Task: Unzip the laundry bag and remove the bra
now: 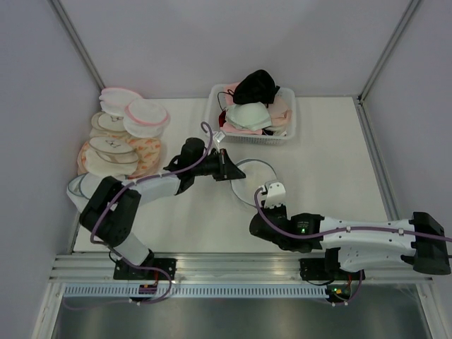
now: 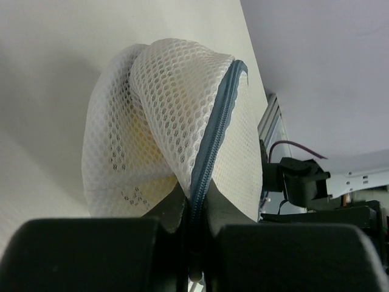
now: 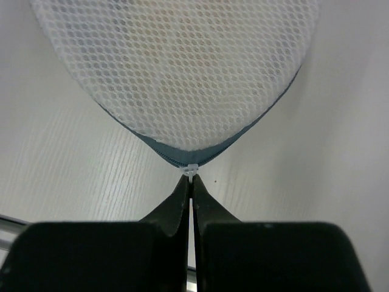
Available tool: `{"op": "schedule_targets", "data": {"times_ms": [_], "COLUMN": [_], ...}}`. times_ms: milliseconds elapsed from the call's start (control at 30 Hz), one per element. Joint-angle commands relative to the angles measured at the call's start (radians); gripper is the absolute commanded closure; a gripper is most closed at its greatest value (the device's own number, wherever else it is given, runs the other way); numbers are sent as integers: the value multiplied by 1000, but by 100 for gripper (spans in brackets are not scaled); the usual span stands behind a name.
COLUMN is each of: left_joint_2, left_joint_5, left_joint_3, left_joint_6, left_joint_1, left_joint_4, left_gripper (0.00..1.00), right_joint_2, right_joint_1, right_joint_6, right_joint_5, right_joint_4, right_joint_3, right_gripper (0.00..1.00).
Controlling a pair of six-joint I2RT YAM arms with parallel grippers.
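Observation:
The laundry bag (image 1: 248, 178), round white mesh with a blue-grey zipper rim, is held up above mid-table between my two grippers. My left gripper (image 1: 226, 168) is shut on the bag's zipper rim at its far-left edge; in the left wrist view the rim (image 2: 216, 115) runs down between the closed fingers (image 2: 193, 194) and the mesh (image 2: 170, 91) bulges upward. My right gripper (image 1: 268, 192) is shut on the small white zipper pull (image 3: 192, 171) at the bag's near edge (image 3: 176, 67). The bra is hidden inside; only a faint yellow tint (image 2: 140, 146) shows through the mesh.
A white basket (image 1: 289, 121) at the back holds a black bra (image 1: 256, 86) and a pale mint-white bra (image 1: 247, 115). A pile of pink-rimmed and orange-patterned round bags (image 1: 120, 138) sits at the far left. Enclosure walls stand around; an aluminium rail (image 1: 212, 265) runs along the front.

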Motion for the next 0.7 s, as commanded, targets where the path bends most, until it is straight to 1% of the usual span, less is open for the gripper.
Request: {"op": "schedule_targets", "data": {"times_ms": [0, 67, 100, 133, 167, 200, 233, 267, 300, 367, 400, 467, 500, 600, 633, 667], "left_joint_2": [116, 148, 161, 156, 139, 91, 54, 18, -53, -117, -149, -221, -239, -292, -292, -283], "left_joint_5": [144, 142, 138, 110, 85, 57, 4, -24, -45, -92, -105, -119, -141, -168, -173, -167], "left_joint_3": [120, 169, 175, 160, 139, 111, 38, -2, -72, -133, -179, -205, -234, -303, -317, -322], "left_joint_6": [134, 108, 79, 59, 41, 4, -16, -42, -86, -160, -180, -223, -242, -327, -347, -378], "left_joint_1": [35, 35, 35, 35, 35, 35, 35, 34, 34, 29, 14, -5, -31, -70, -78, -86], "left_joint_4": [-1, 4, 10, 19, 27, 51, 69, 80, 82, 73, 71, 27, 22, 89, 146, 155], "left_gripper": [98, 61, 49, 28, 12, 1, 0, 0, 0, 0, 0, 0, 0, 0, 0, 1], "right_joint_2": [-24, -35, -44, -45, -45, -35, -27, -7, 4, 34, 42, 59, 62, 48, 42, 28], "right_joint_1": [-3, -3, -3, -3, -3, -3, -5, -3, -6, -8, -8, -14, -16, -17, -19, -20], "right_joint_6": [-52, -71, -83, -89, -97, -100, -109, -114, -118, -135, -146, -172, -179, -209, -212, -219], "right_joint_5": [2, -20, -18, -27, -27, -24, -21, -20, -21, -38, -49, -102, -121, -182, -193, -208], "right_joint_4": [18, 83, 124, 141, 155, 170, 176, 182, 198, 221, 260, 300, 348, 441, 460, 489], "right_joint_3": [-17, -29, -42, -43, -43, -39, -34, -29, -23, -20, -22, -26, -34, -63, -71, -83], "right_gripper": [100, 100, 99, 100, 99, 100, 99, 100, 100, 100, 100, 100, 99, 100, 100, 100]}}
